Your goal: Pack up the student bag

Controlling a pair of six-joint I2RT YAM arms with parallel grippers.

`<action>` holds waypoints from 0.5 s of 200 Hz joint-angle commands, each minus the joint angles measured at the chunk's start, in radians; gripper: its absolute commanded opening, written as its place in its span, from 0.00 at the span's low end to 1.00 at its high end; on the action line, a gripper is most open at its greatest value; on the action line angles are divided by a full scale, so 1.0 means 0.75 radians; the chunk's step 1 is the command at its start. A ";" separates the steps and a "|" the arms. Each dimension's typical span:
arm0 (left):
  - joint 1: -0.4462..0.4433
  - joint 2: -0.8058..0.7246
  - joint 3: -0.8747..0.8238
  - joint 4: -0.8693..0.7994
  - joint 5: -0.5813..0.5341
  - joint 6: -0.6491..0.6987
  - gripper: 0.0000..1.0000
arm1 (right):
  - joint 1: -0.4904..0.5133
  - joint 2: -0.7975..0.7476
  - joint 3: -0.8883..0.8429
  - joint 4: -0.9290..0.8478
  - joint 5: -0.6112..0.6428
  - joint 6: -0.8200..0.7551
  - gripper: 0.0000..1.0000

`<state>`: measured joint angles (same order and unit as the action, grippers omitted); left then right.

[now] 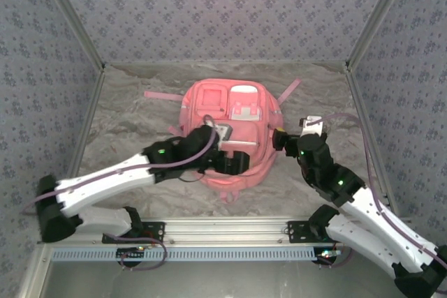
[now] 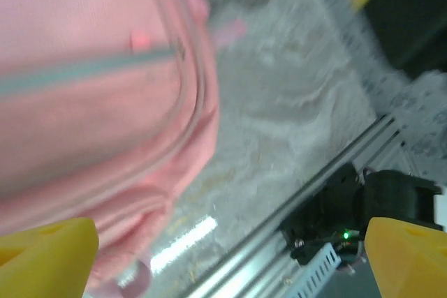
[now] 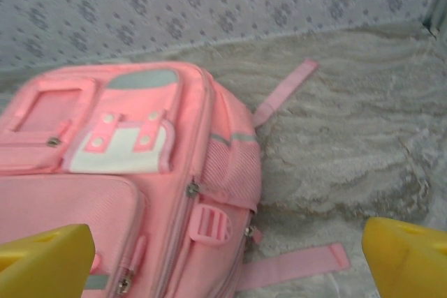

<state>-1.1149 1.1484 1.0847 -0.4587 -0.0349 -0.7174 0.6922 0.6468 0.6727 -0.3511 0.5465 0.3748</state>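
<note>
Big soft pink backpack point(image 1: 230, 113) is lying flat, front face up, in the middle of the grey marbled tabletop point(image 1: 133, 130). Its long axis runs near to far, and the end with the white patch point(image 1: 246, 109) and the little window pocket point(image 1: 208, 99) points at the patterned back wall point(image 1: 223, 12), with pink straps point(image 1: 162, 94) poking out to either side at that end. Left gripper point(image 2: 230, 259) hangs over the near end of the bag, yellow fingers point(image 2: 45, 252) spread wide with nothing between them. Right gripper point(image 3: 227, 256) sits just beside the bag's right edge, jaws also wide apart and empty, looking along the bag toward the far wall
</note>
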 commanded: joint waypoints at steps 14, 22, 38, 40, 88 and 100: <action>0.012 -0.324 -0.063 0.048 -0.851 0.733 0.98 | -0.031 0.018 -0.069 0.311 0.015 -0.302 1.00; 0.067 -0.373 -0.184 0.232 -0.970 0.924 0.98 | -0.047 0.048 -0.106 0.413 -0.024 -0.410 1.00; 0.307 -0.432 -0.469 0.614 -0.790 1.280 0.98 | -0.079 0.123 -0.166 0.581 -0.060 -0.531 1.00; 0.344 -0.436 -0.510 0.658 -0.722 1.309 0.98 | -0.083 0.134 -0.176 0.612 -0.066 -0.543 1.00; 1.143 -0.247 -0.867 1.065 -0.165 1.044 0.98 | -0.160 0.536 -0.392 1.336 -0.044 -0.839 1.00; 1.196 -0.167 -0.874 1.074 -0.191 1.108 0.98 | -0.230 0.633 -0.407 1.437 0.130 -0.859 1.00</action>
<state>-0.3012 0.9676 0.4095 0.1486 -0.2504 0.0704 0.5819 1.0336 0.3809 0.4126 0.4728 -0.1116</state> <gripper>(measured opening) 0.976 0.999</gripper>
